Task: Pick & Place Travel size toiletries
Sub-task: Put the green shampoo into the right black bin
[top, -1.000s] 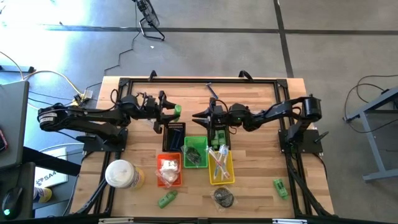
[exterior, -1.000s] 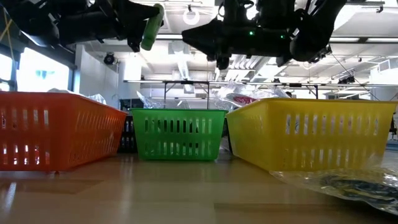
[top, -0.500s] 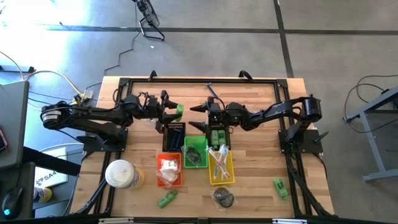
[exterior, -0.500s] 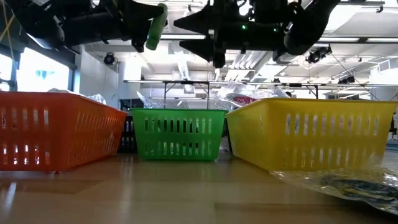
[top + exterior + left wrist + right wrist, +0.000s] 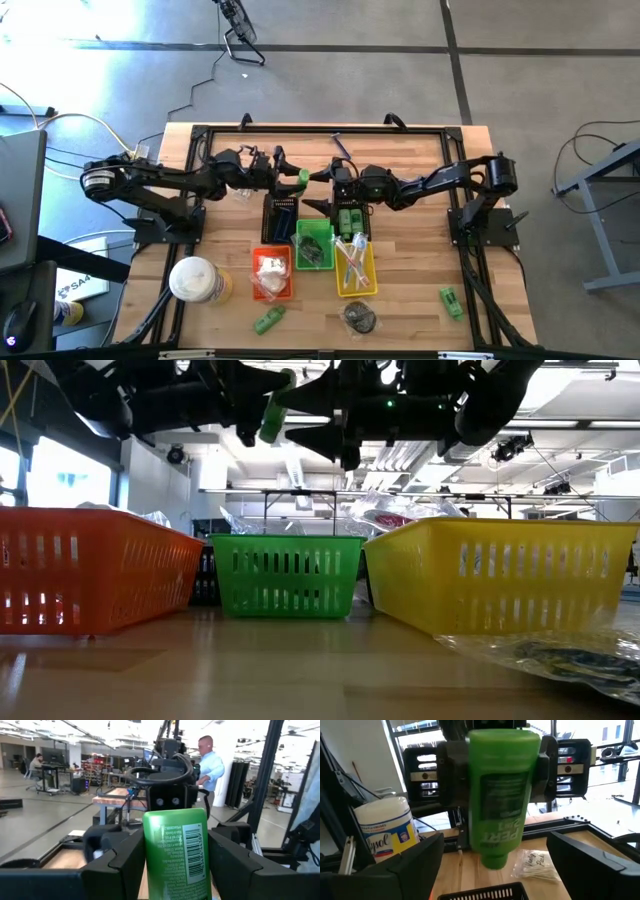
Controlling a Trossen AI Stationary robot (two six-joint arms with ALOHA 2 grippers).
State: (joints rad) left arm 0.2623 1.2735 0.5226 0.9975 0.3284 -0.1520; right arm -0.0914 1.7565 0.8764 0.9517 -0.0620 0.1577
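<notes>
Two tools met above the tabletop (image 5: 420, 150). Left tool (image 5: 291, 178) clamped a green tube (image 5: 300, 178) between its fingers (image 5: 125, 865). Directly facing it, right tool (image 5: 322, 188) stood wide, empty, close beside the tube.

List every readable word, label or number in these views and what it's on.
"PERT" – on the green bottle held in the left gripper, right wrist view; the lines above and below it are blurred.
"Lysol" – on the round white-and-yellow container.
Barcode and fine print on the bottle's back, left wrist view: too small to read.
</notes>
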